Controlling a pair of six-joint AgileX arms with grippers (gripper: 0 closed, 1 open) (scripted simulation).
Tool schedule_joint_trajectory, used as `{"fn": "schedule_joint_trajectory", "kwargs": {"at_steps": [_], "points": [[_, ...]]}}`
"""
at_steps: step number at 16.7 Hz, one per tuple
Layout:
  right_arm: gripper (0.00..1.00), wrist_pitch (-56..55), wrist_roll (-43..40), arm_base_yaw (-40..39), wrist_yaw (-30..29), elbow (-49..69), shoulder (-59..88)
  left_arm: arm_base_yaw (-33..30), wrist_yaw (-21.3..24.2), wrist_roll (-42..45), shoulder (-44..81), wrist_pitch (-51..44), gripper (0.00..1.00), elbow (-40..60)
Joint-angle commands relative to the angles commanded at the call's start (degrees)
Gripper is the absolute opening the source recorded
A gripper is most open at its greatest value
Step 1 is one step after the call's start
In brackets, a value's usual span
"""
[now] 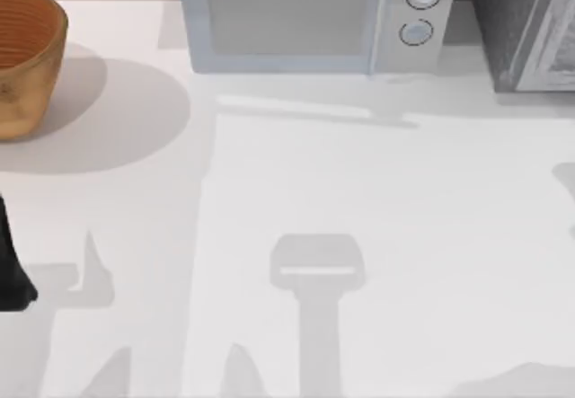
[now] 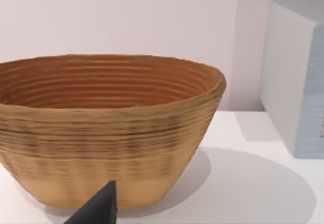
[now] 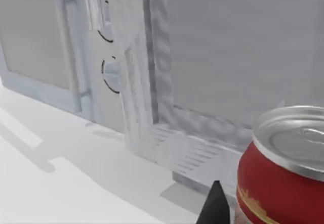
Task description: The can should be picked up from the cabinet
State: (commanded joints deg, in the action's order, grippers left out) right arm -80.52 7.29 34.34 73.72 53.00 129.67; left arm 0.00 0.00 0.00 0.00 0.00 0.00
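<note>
The can (image 3: 283,173) is red with a silver lid and stands upright, very close in the right wrist view. It is just in front of the grey cabinet (image 3: 238,57), whose door (image 3: 136,67) is shut. A dark part of my right gripper (image 3: 215,206) shows right beside the can, close to its side. I cannot tell whether the two touch. In the top view the cabinet (image 1: 526,25) stands at the back right corner of the table. My left arm (image 1: 13,263) is parked at the table's left edge, and a dark part of its gripper (image 2: 98,209) points at the basket.
A woven brown basket (image 1: 22,57) (image 2: 106,128) stands at the back left. A pale microwave (image 1: 314,16) (image 3: 45,47) with two round knobs stands at the back middle, next to the cabinet. The white table (image 1: 359,200) lies in front of them.
</note>
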Motion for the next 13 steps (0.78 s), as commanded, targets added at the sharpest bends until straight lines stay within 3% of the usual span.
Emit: {"fn": "schedule_joint_trajectory", "kwargs": {"at_steps": [5,13], "points": [[0.00,-5.74,0.01,5.72,8.38,5.25,8.19,0.00,0.00,0.00,0.00,0.00,1.00,0.00],[0.00,-6.46,0.03,6.29,9.41,5.84,9.28,0.00,0.00,0.00,0.00,0.00,1.00,0.00]]}}
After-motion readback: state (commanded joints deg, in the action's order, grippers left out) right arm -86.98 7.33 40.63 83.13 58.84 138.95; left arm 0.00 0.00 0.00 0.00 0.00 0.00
